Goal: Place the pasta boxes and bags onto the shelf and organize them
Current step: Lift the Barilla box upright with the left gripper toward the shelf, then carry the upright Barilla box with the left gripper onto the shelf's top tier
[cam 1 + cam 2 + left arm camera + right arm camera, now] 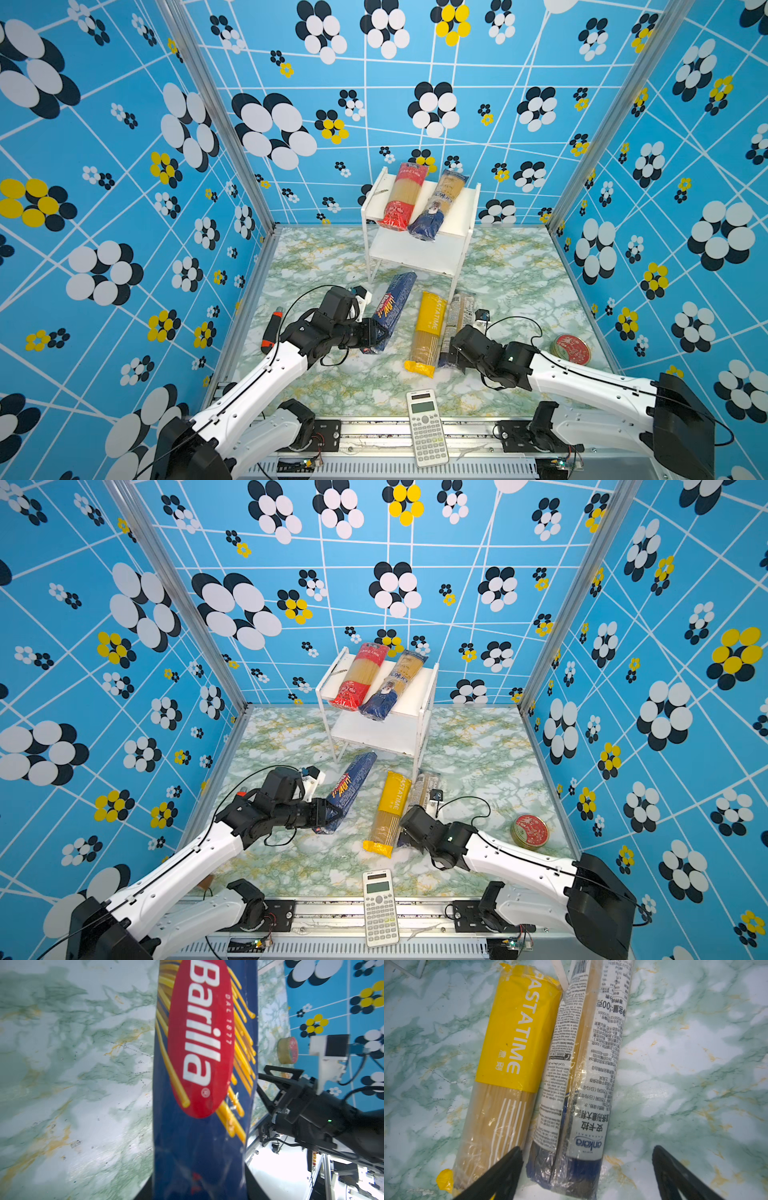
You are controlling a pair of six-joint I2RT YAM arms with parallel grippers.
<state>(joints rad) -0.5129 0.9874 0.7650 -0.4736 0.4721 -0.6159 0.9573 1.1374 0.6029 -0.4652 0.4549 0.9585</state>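
Item: box (392, 307), dark blue card, one of the packs not yet shelved.
Location: in front of the shelf (415, 253), just off its front leg on the left arm's side; whether the far end rests on the table or hangs clear cannot be told.
Grip: left gripper (376, 336) clenched across the narrow width of the box at the end farthest from the shelf; in the left wrist view the box (199, 1084) runs straight out between the fingers.
Axis: long axis runs from gripper to shelf, far end pointing at the lower board, leaning slightly toward the middle.
Handling (judged): stiff, light, smooth-faced; an end hold leaves a long lever, so it may droop or twist; a hold nearer mid-length would be steadier.
Also loose: yellow bag (428, 332) and loose navy bag (457, 320), side by side and touching, before the shelf's other front leg; both point toward the shelf, navy end away from it.
Right gripper (586, 1148): fingers spread wide astride that navy end, grasping nothing.
Bags (judged): slippery film, brittle sticks; best taken at the middle.
Shelved: red bag (401, 195) and shelved navy bag (436, 203) on the top board, overhanging its front edge.
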